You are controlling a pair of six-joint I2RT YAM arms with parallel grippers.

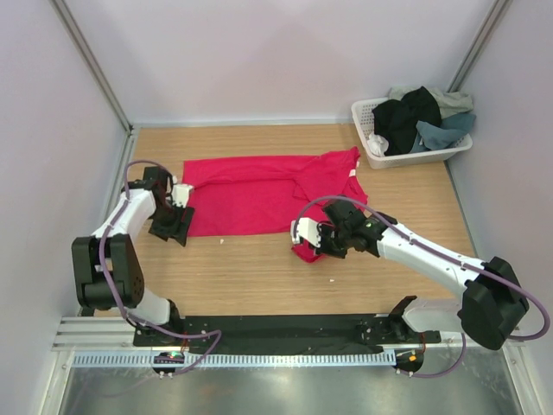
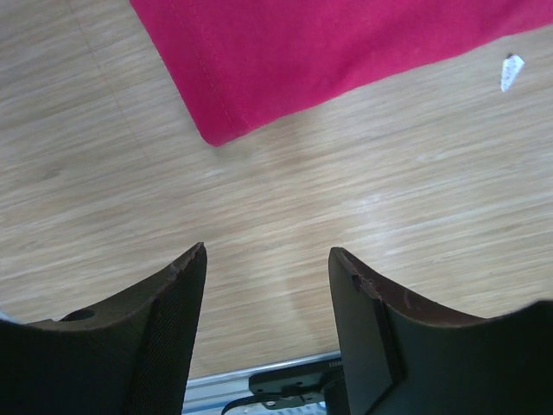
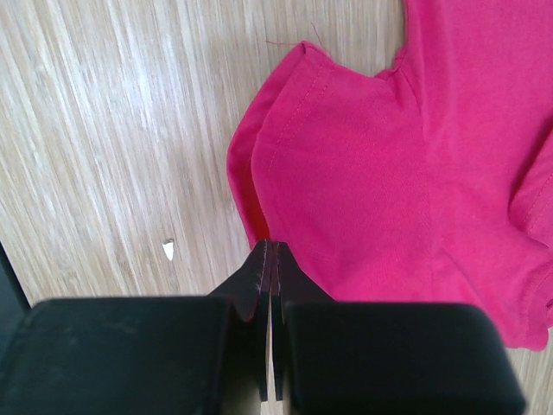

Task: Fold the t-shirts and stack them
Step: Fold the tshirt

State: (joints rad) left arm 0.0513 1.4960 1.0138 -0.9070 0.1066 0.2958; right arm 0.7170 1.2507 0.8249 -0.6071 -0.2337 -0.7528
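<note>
Top view: shirt (image 1: 251, 194) lay spread flat on the worktop (image 1: 259, 277), likely laid out for folding; other shirts (image 1: 419, 117) waited heaped in the basket (image 1: 373, 157).
Left wrist: left hand (image 2: 266, 259) hung spread and empty, just short of the shirt's corner.
Right wrist: right hand (image 3: 273, 252) was pressed together, pinching the sleeve edge, seemingly to fold it inward.

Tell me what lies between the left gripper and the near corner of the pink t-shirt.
Only bare wooden table, as the left wrist view shows: the open left gripper hangs short of the pink t-shirt, with nothing in between.
</note>
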